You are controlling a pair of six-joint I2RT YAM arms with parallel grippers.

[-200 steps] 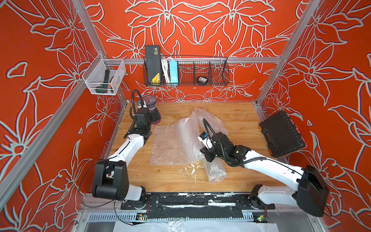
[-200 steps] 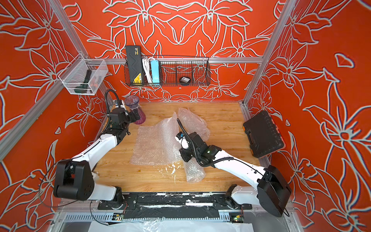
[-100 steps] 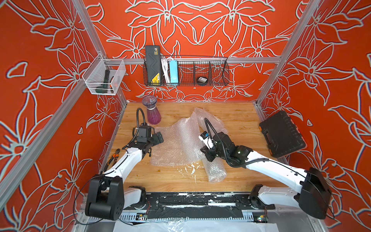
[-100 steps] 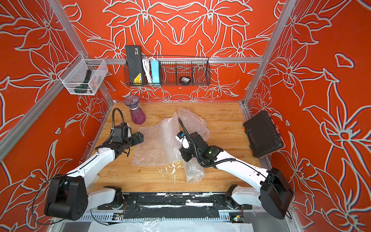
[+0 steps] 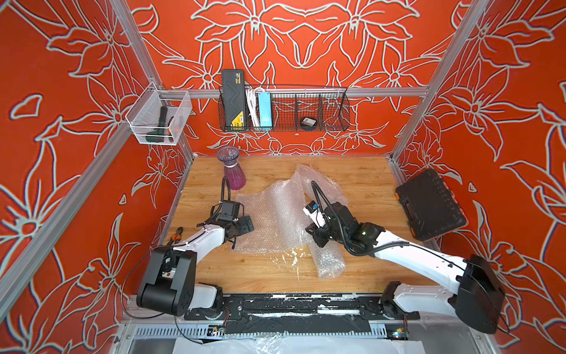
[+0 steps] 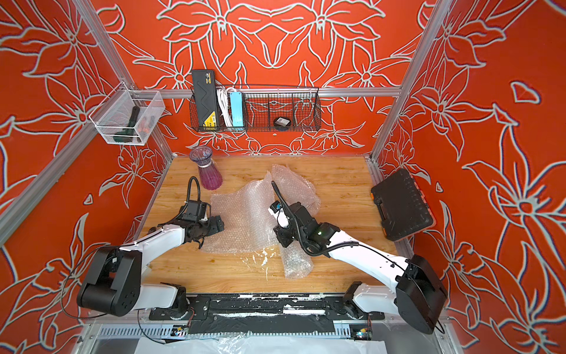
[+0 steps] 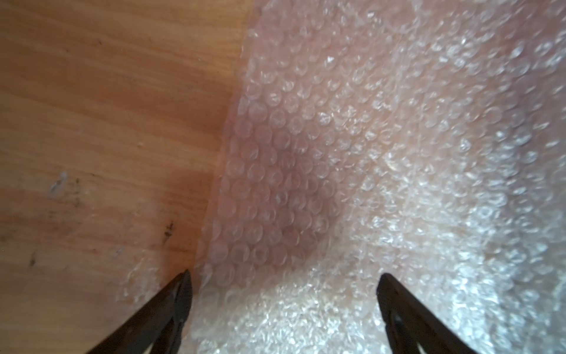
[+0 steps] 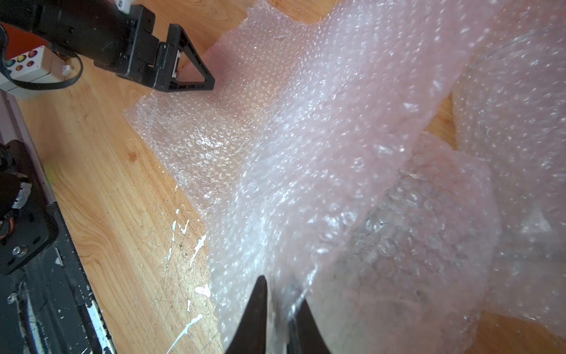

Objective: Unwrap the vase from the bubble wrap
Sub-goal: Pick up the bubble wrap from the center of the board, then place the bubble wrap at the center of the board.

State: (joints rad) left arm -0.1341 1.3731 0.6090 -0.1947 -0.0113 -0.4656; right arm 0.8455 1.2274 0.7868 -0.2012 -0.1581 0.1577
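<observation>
A purple vase point(image 5: 232, 171) point(image 6: 208, 171) stands upright and bare at the back left of the wooden table. Clear bubble wrap point(image 5: 275, 214) point(image 6: 245, 220) lies spread over the middle, and a rolled piece point(image 5: 329, 260) lies toward the front. My left gripper point(image 5: 248, 225) point(image 7: 283, 279) is open, low over the sheet's left edge, with wrap lying between its fingers. My right gripper point(image 5: 315, 236) point(image 8: 281, 289) sits at the sheet's right side, its jaws narrow with a fold of wrap pinched between them. The right wrist view also shows the left gripper point(image 8: 196, 73) at the sheet's far edge.
A black tool case point(image 5: 430, 203) point(image 6: 401, 203) leans at the table's right edge. A wire basket point(image 5: 283, 108) hangs on the back wall and a clear bin point(image 5: 157, 118) on the left wall. Pliers point(image 5: 177, 234) lie by the left edge.
My left arm has left the vase standing at the back left and swung forward and down to the sheet's left edge. The right arm has hardly moved.
</observation>
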